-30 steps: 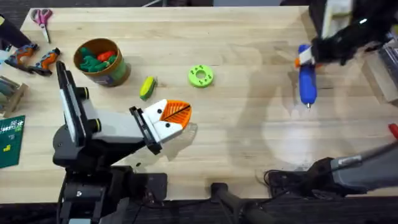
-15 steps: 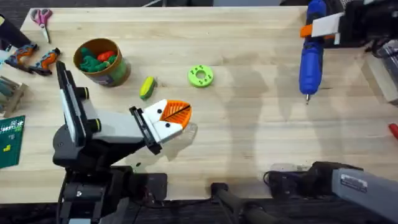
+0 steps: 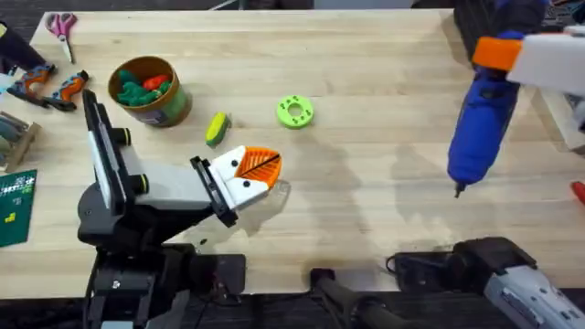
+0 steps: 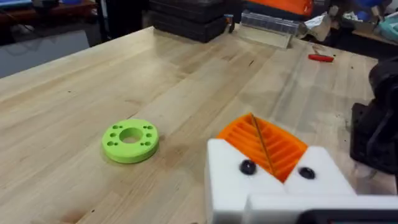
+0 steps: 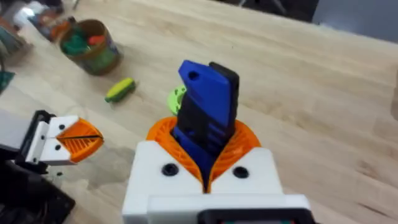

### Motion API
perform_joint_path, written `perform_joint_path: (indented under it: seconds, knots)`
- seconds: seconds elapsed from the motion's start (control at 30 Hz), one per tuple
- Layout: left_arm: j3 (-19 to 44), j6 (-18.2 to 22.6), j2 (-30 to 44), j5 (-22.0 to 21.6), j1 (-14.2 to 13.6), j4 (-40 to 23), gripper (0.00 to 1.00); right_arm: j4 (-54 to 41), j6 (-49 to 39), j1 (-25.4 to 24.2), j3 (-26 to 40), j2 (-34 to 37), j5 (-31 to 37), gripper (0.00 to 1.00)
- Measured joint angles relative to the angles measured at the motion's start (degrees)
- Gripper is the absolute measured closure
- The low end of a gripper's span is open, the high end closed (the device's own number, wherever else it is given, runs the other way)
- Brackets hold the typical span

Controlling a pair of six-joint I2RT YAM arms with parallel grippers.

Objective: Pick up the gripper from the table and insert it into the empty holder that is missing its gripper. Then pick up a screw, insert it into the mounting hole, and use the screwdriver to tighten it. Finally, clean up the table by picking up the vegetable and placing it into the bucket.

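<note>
My right gripper (image 3: 501,55) hangs high over the table's far right, shut on the blue screwdriver (image 3: 477,128), whose dark bit (image 3: 458,190) points down at the bare wood. In the right wrist view the screwdriver (image 5: 208,112) sits clamped between the orange pads (image 5: 163,132). My left gripper (image 3: 263,166) rests low at centre-left, its orange tips pressed together with nothing between them (image 4: 254,123). The yellow-green vegetable (image 3: 217,128) lies on the table just beyond it. The bucket (image 3: 175,103) stands at the far left with green and orange toys inside. The orange gripper piece is already in its white holder on my left arm, with the screw in its hole.
A lime-green disc with holes (image 3: 294,111) lies near the table's middle, close to the vegetable. Scissors (image 3: 62,26) and orange-handled pliers (image 3: 50,87) sit at the far left edge. A small red item (image 3: 578,190) lies at the right edge.
The right gripper has lifted the screwdriver up toward the camera and drawn it nearer, so its bit now hangs further toward the near side. The left arm has not moved.
</note>
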Motion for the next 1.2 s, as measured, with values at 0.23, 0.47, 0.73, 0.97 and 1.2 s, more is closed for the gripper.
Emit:
perform_joint_path:
  seconds: [0.23,0.47,0.73,0.97,1.2]
  knots:
    - [0.0,0.0,0.0,0.0,0.0,0.0,0.99,20.9,5.6,0.5,-15.0,-3.8,-0.9,0.975]
    - [0.0,0.0,0.0,0.0,0.0,0.0,0.99,46.9,9.1,0.5,-23.9,4.6,-12.4,0.975]
    - [0.0,0.0,0.0,0.0,0.0,0.0,0.99,74.5,15.1,4.1,-24.1,16.2,-27.5,0.975]
    - [0.0,0.0,0.0,0.0,0.0,0.0,0.99,86.9,20.0,14.3,-24.1,21.5,-30.6,0.975]
    - [0.0,0.0,0.0,0.0,0.0,0.0,0.99,89.6,20.9,22.2,-24.1,21.7,-29.0,0.975]
